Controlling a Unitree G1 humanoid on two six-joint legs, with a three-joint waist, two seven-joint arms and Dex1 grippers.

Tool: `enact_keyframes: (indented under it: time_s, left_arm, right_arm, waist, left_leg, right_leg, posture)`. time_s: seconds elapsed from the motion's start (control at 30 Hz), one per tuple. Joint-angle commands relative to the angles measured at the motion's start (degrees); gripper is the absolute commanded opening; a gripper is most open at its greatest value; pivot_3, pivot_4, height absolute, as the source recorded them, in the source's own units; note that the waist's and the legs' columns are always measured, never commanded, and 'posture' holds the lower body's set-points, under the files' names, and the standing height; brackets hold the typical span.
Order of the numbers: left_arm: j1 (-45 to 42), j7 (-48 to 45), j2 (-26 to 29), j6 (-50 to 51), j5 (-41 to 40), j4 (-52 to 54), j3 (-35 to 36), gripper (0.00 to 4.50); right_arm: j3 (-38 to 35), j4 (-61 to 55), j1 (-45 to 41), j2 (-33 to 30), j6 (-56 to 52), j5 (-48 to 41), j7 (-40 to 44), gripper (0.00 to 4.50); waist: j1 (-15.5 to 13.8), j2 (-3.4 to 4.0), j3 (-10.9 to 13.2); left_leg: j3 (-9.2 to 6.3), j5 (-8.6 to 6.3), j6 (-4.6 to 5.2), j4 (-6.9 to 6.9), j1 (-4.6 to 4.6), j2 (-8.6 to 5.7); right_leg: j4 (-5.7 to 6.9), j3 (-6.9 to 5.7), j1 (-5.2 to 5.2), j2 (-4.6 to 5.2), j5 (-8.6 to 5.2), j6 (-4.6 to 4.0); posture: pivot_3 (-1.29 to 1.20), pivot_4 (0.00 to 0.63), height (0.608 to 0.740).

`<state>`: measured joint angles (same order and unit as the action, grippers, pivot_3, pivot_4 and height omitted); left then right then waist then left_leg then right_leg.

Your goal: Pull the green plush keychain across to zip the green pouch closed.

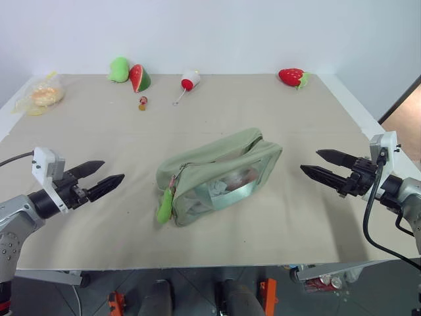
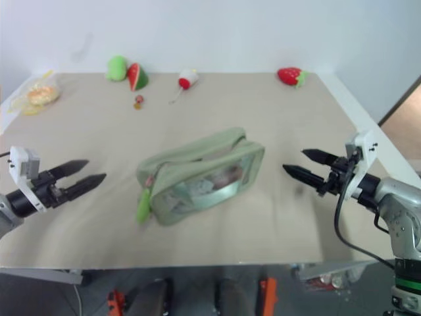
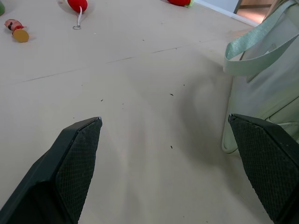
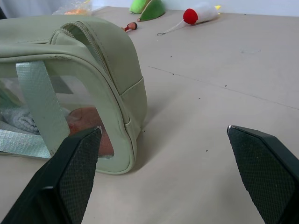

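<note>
A: The green pouch (image 1: 220,172) is matt sage cloth on top with a glossy clear plastic side panel, and a woven webbing strap with a slight sheen crosses that panel.

B: The green plush keychain (image 1: 164,207) looks like soft, fuzzy fabric. The table (image 1: 276,112) is covered with a smooth, matt beige sheet, maybe paper or thin cloth; hard to say.

A: The right gripper (image 1: 320,162) has matt black plastic fingers (image 4: 74,168) whose inner pads carry a fine cross-hatched texture.
</note>
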<state>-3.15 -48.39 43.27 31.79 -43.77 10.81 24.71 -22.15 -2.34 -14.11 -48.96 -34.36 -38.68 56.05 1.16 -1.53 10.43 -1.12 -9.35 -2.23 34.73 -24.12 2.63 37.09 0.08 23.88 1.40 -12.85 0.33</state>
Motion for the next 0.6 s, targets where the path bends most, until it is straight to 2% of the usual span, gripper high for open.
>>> enact_keyframes:
  time_s: [0.03,0.33,0.47,0.6]
  left_arm:
    - [-2.0,-0.4,1.2,0.3,-0.7,0.1,1.5,4.5]
    - [-7.2,-4.6,3.6,1.7,-1.0,-3.2,0.6,4.5]
    - [-14.2,-6.4,5.2,2.2,-0.2,-5.2,-2.0,4.5]
    - [-22.7,-8.6,6.2,2.4,1.4,-7.2,-6.4,4.5]
  right_arm:
    - [0.1,-2.0,-1.5,-0.6,0.6,-0.2,0.3,4.47]
    - [2.8,-2.5,-6.1,-3.6,1.0,1.4,2.9,4.47]
    - [5.1,-2.3,-14.8,-5.1,1.1,1.3,4.4,4.47]
    - [10.9,-1.1,-25.3,-5.8,2.2,3.4,8.2,4.47]
  waist:
    - [0.0,0.0,0.0]
    - [0.0,-0.01,0.0]
    - [0.0,0.03,0.0]
    - [0.0,0.0,0.1]
  left_leg:
    - [0.0,0.0,0.0,0.0,0.0,0.0]
    - [0.1,0.0,0.0,0.05,-0.02,0.04]
    - [0.11,-0.01,0.02,0.08,-0.12,0.04]
    - [0.11,0.0,0.03,0.25,-0.18,0.06]
  right_leg:
    - [0.0,0.0,0.0,0.0,0.0,0.0]
    - [0.04,0.1,0.08,-0.06,0.11,0.0]
    - [0.09,0.12,0.21,-0.08,0.14,0.04]
    - [0.12,0.13,0.24,-0.13,0.29,0.02]
  posture:
    - [0.0,0.15,0.74]
    - [0.0,0.15,0.74]
    - [0.0,0.15,0.74]
    - [0.0,0.15,0.74]
